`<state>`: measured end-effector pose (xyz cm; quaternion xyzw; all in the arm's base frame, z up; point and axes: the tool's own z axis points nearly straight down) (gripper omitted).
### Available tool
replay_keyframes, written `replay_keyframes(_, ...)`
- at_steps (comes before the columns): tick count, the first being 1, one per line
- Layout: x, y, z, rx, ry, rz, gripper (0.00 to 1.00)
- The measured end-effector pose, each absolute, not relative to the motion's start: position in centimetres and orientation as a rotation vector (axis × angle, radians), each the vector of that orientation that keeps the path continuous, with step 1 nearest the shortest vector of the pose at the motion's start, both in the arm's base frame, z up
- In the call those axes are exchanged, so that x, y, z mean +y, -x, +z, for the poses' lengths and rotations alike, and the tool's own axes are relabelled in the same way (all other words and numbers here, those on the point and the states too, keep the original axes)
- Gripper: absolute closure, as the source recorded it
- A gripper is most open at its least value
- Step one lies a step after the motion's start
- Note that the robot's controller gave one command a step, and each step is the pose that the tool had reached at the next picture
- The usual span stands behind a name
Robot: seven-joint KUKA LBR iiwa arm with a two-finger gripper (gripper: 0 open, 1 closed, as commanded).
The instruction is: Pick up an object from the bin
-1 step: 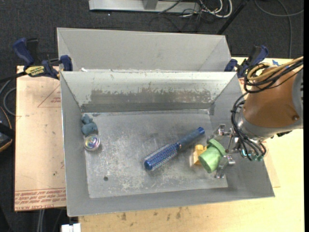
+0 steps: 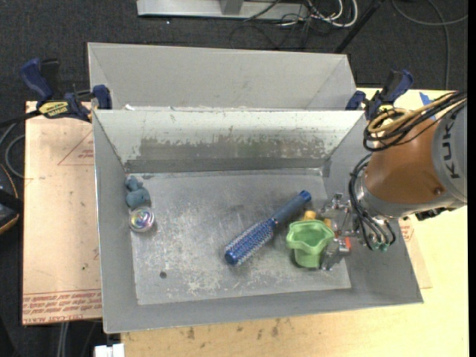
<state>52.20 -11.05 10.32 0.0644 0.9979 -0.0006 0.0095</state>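
This looks like a robotics lab. A robot arm (image 2: 405, 173) at 3 o'clock reaches into a grey bin (image 2: 223, 88) at the centre. Loose cables (image 2: 327, 2) and a metal stand foot (image 2: 216, 6) lie at 12 o'clock on dark carpet (image 2: 44, 21).

"ku" letters on robot arm (image 2: 455, 157)

Small light-green cup (image 2: 309, 242), soft-looking, with a wavy, uneven rim. Standing roughly upright, open mouth facing up, hollow inside visible. Set on the floor of the grey bin (image 2: 201, 199), in the right front part, near the right wall. Just right of the blue hairbrush (image 2: 266, 230), close below its handle end. Immediately left of the gripper (image 2: 332, 241); contact there not discernible.
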Motion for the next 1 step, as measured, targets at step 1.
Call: replay_keyframes(1, -10.03, -53.11, 8.96, 3.106, -0.081, -0.009, 0.00)
